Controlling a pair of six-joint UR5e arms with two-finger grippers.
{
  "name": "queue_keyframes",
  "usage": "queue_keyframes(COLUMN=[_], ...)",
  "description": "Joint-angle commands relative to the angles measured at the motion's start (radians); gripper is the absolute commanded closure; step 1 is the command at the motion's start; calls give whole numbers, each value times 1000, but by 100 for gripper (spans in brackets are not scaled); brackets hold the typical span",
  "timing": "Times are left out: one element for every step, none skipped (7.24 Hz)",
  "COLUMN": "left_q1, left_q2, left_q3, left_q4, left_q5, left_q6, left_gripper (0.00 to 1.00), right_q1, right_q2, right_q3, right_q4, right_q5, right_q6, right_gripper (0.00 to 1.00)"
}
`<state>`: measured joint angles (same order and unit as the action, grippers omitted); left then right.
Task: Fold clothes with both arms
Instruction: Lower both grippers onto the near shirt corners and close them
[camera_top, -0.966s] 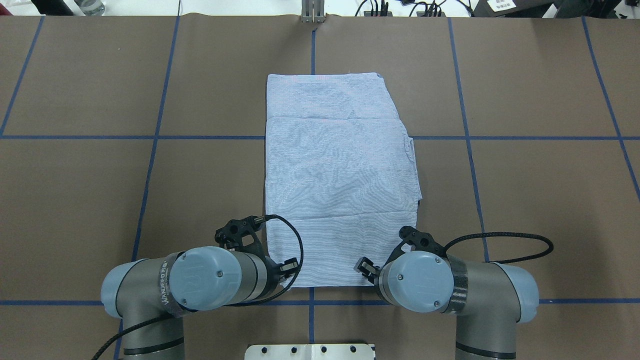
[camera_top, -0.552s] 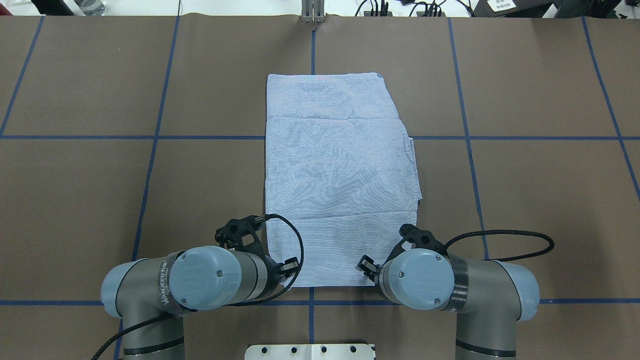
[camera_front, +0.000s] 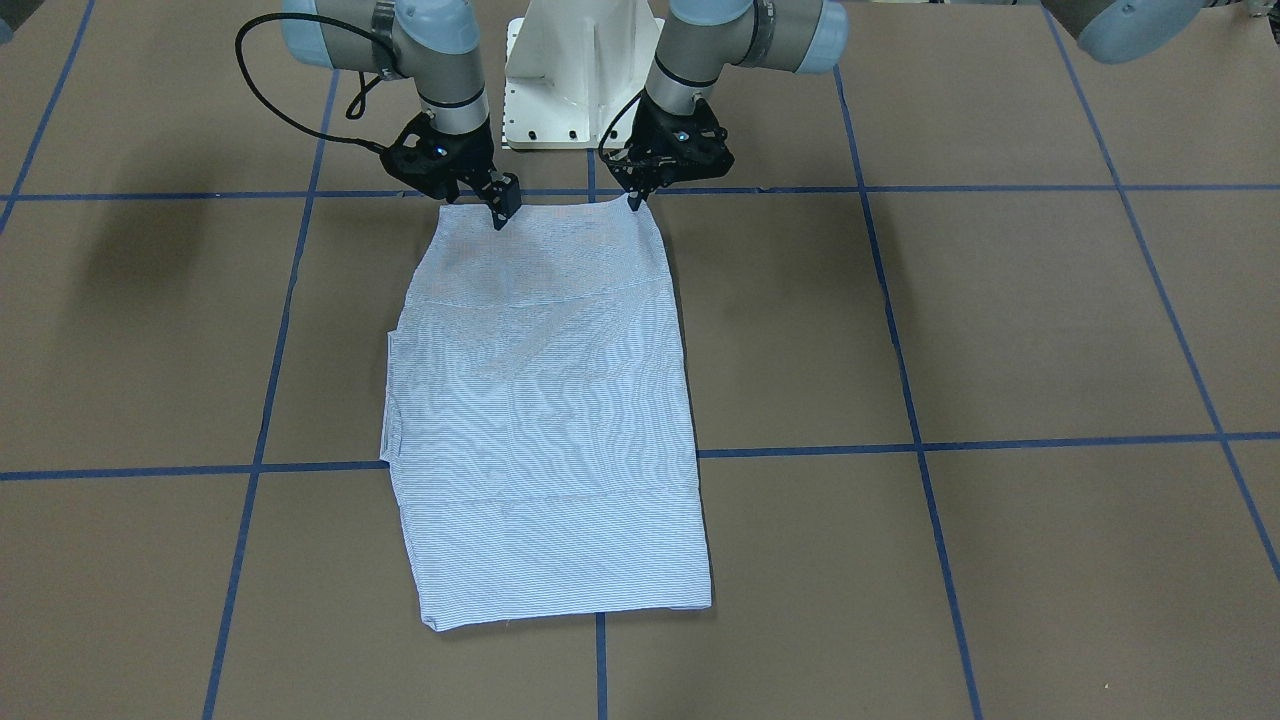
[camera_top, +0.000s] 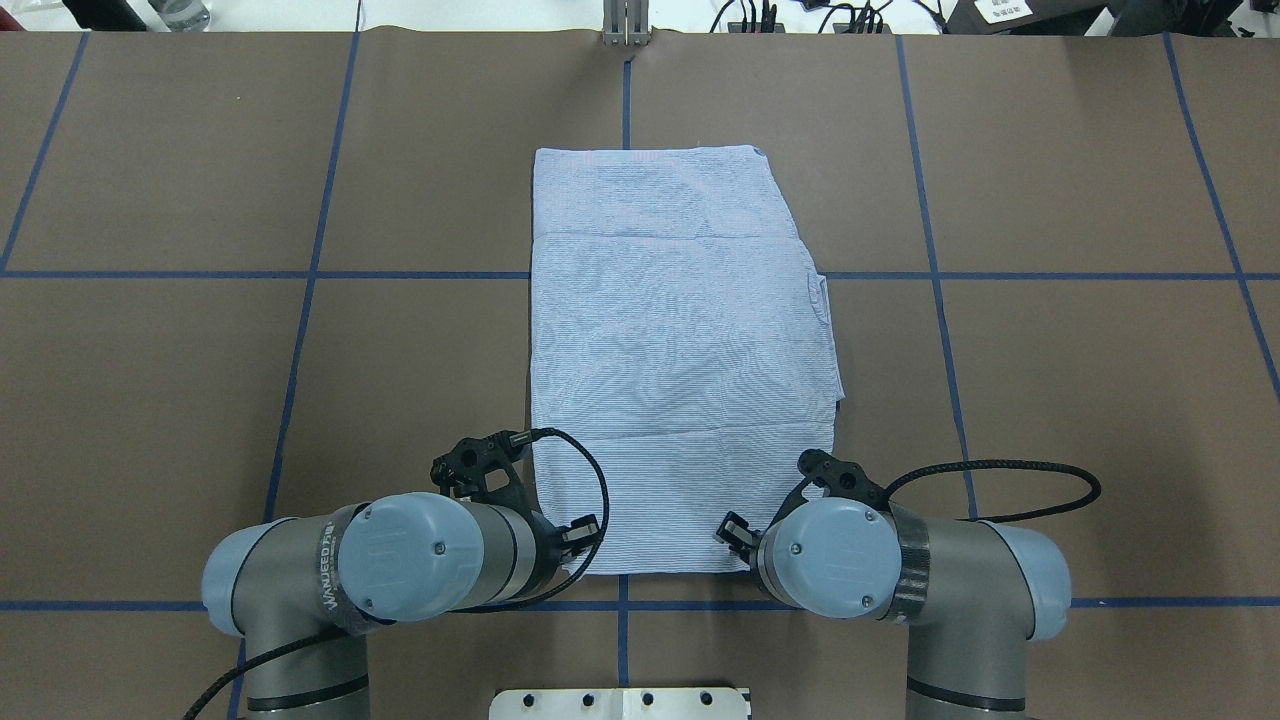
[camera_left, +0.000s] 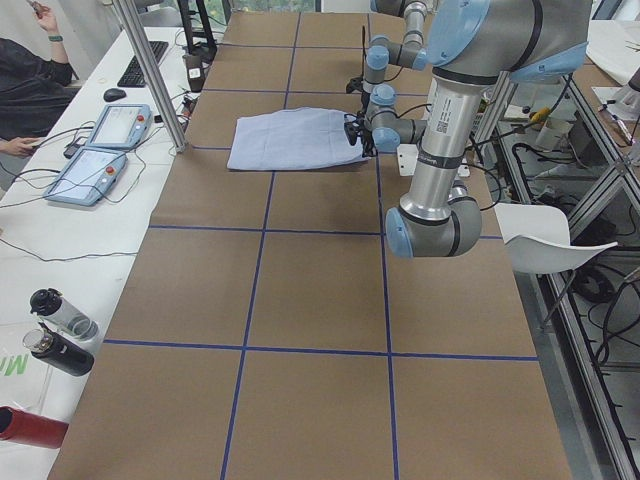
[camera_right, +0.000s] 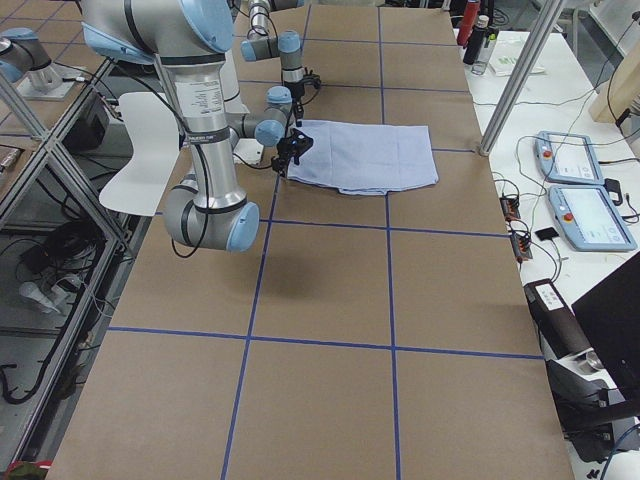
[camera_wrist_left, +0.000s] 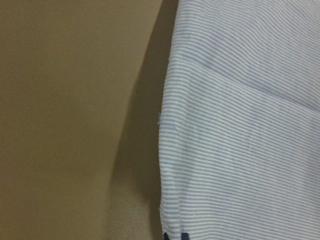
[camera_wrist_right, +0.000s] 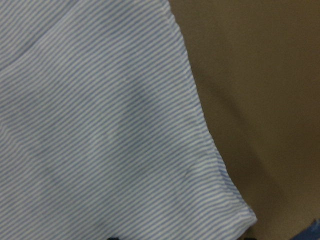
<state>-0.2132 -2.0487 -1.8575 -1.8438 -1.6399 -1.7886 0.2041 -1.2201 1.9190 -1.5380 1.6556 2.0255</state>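
Left gripper (camera_front: 634, 203) and right gripper (camera_front: 499, 213) both down at the top edge of the shirt (camera_front: 545, 400)
In my front view they sit at its upper right corner and near its upper left one. The left one is pinching cloth and the right one is spread. The folded shirt lies flat mid-frame on the brown table (camera_front: 1000, 330).
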Motion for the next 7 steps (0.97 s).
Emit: queue_keyframes(left_q1=[0, 0, -2, 0, -2, -2, -2], left_q2=[1, 2, 4, 2, 7, 7, 1], left_q3=[0, 0, 0, 1, 1, 1, 1], left_q4=[0, 0, 0, 0, 0, 0, 0], left_q5=[0, 0, 0, 0, -1, 0, 0], left_q6=[0, 0, 0, 0, 0, 0, 0], left_gripper=[100, 100, 100, 100, 100, 100, 100], right_q1=[1, 3, 8, 9, 11, 12, 17], right_q2=[2, 2, 4, 14, 34, 56, 60], right_q3=[-3, -1, 2, 0, -1, 0, 0], right_q4=[-1, -1, -1, -1, -26, -55, -57], right_q5=[3, 4, 7, 6, 4, 3, 3], right_q6=[-1, -1, -1, -1, 1, 2, 2], right_gripper=[41, 62, 80, 91, 100, 100, 100])
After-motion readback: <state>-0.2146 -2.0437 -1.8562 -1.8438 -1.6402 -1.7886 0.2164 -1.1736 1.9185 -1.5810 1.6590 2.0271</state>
